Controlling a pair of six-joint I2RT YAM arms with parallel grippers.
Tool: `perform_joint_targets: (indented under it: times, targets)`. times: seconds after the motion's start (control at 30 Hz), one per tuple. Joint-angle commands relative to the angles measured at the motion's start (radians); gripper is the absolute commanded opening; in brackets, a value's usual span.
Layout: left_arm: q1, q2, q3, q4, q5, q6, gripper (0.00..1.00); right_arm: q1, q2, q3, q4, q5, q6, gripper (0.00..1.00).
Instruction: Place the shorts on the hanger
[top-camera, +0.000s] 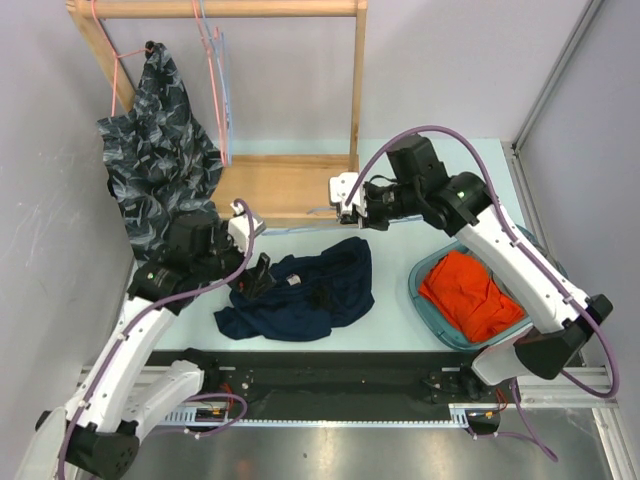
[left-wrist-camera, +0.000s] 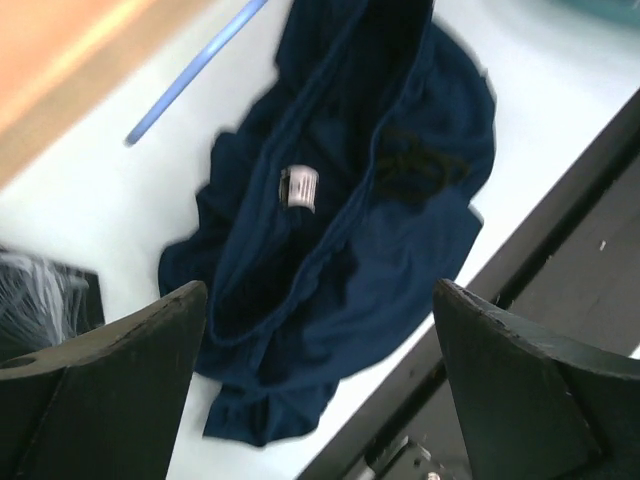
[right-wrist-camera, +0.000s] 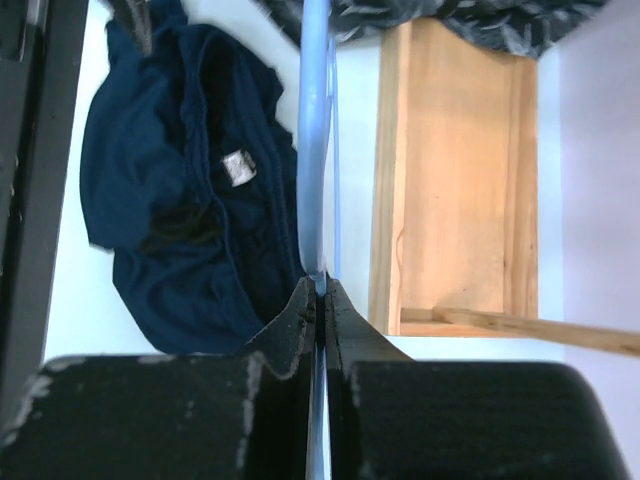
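**A:** Where is everything?

**B:** The shorts (top-camera: 305, 285) lie crumpled on the surface (top-camera: 390, 315). The left pincer (left-wrist-camera: 320, 300) hangs over them, fingers wide apart. The right pincer (right-wrist-camera: 320, 290) is clamped on the hanger (right-wrist-camera: 314, 120), beside the shorts.

**A:** Risks?

**B:** The thin hanger may twist in that grip. A grab through both bunched layers would leave no opening.

**A:** The basket (top-camera: 414, 285)?

**B:** It holds only an orange garment (top-camera: 470, 295).
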Motion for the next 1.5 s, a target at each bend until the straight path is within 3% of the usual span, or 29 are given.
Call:
perform_joint_targets:
  times: [0.0,0.1,0.27,0.4,0.63,0.83,1.07,1.4,1.47]
  targets:
    - [0.037,0.038,0.035,-0.093,0.022,0.109,0.88,0.01,0.046,0.058,-0.175,-0.019,-0.232,0.0]
    - [0.071,0.102,0.061,-0.134,0.08,0.191,0.7,0.017,0.063,0.058,-0.211,-0.023,-0.283,0.0]
    - [0.103,0.104,0.072,-0.242,0.08,0.446,0.58,0.039,0.087,0.038,-0.221,-0.043,-0.291,0.0]
    - [0.113,0.089,0.004,-0.219,0.053,0.495,0.58,0.051,0.105,0.019,-0.179,-0.046,-0.268,0.0]
    - [0.117,0.145,-0.157,0.0,-0.032,0.56,0.54,0.059,0.15,0.026,-0.175,-0.069,-0.265,0.0]
    - [0.122,0.154,-0.235,0.135,-0.026,0.647,0.59,0.063,0.173,0.018,-0.172,-0.074,-0.249,0.0]
    - [0.122,0.165,-0.284,0.155,-0.026,0.741,0.58,0.063,0.181,0.0,-0.174,-0.095,-0.256,0.0]
    - [0.123,0.17,-0.295,0.095,-0.013,0.839,0.65,0.069,0.214,-0.002,-0.14,-0.111,-0.222,0.0]
    - [0.123,0.176,-0.303,0.089,-0.021,0.854,0.55,0.069,0.218,-0.007,-0.126,-0.114,-0.211,0.0]
